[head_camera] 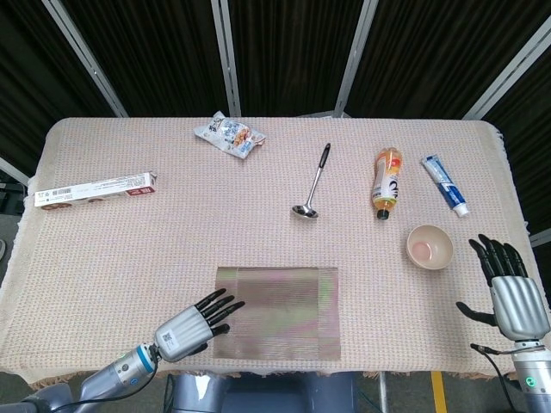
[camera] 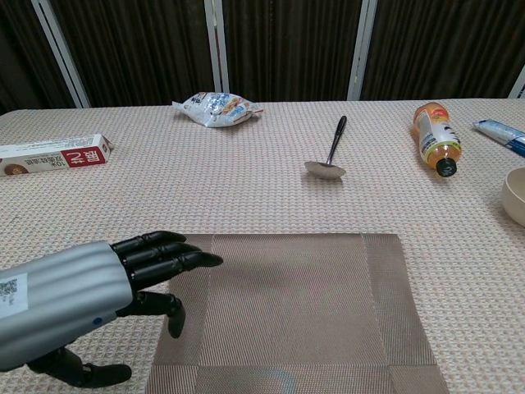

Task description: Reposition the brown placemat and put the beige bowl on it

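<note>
The bench (head_camera: 112, 241) is covered edge to edge in a beige woven cloth. The brown placemat (head_camera: 277, 312) lies flat at the middle of the bench's near edge, its long sides parallel to that edge.

The left robot hand (head_camera: 191, 323) reaches in from the near left corner, empty, with its fingers stretched out and apart. Its fingertips (camera: 190, 258) lie over the placemat's left border, though whether they touch the weave cannot be told. The right robot hand (head_camera: 510, 288) hangs at the right edge of the bench, also empty with its fingers spread and pointing toward the far side; it shows only in the head view.

A long red and white box (head_camera: 93, 191) lies near the left edge, well apart from the placemat. An orange drink bottle (head_camera: 386, 182) lies on its side toward the far right, cap toward the near edge. Just to its right, a blue and white tube (head_camera: 444, 185) lies at a slant near the right edge. A crinkled snack packet (head_camera: 229, 135) sits close to the far edge, left of centre.

The beige bowl (head_camera: 430, 247) stands upright on the cloth near the right edge, between the bottle and the right robot hand and clear of both, well apart from the placemat. A metal ladle with a black handle (head_camera: 313, 186) lies near the bench's centre, its bowl end toward the placemat.
</note>
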{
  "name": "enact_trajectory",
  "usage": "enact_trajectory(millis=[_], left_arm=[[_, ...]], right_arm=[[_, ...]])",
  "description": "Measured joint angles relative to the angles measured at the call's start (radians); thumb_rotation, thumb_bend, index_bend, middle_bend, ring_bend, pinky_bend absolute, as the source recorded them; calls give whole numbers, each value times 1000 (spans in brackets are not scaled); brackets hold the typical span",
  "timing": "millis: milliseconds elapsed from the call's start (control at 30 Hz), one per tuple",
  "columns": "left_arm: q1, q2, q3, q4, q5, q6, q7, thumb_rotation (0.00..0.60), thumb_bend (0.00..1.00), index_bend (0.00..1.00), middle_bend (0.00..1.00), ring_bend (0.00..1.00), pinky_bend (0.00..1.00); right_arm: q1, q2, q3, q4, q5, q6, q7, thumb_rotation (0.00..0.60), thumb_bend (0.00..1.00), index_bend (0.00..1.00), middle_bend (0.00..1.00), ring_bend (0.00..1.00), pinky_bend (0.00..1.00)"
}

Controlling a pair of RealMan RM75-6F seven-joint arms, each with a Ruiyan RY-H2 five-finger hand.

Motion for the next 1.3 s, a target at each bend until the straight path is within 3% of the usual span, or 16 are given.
enact_trajectory(millis=[300, 1100, 1300], left_arm=[[-6, -55, 42, 68, 2, 8, -6, 600, 205, 410, 0, 0, 0], [-12, -94, 87, 119, -20, 21, 15, 600, 210, 410, 0, 0, 0], [-24, -103, 91, 113, -32, 8, 28, 600, 265, 416, 0, 0, 0]], right_arm=[[-1, 3, 2, -1, -3, -3, 7, 600, 0, 0, 0, 0, 0], [-6, 9, 8, -10, -6, 1, 12, 600, 0, 0, 0, 0, 0], [-7, 12, 10, -12, -5, 2, 13, 600, 0, 0, 0, 0, 0]])
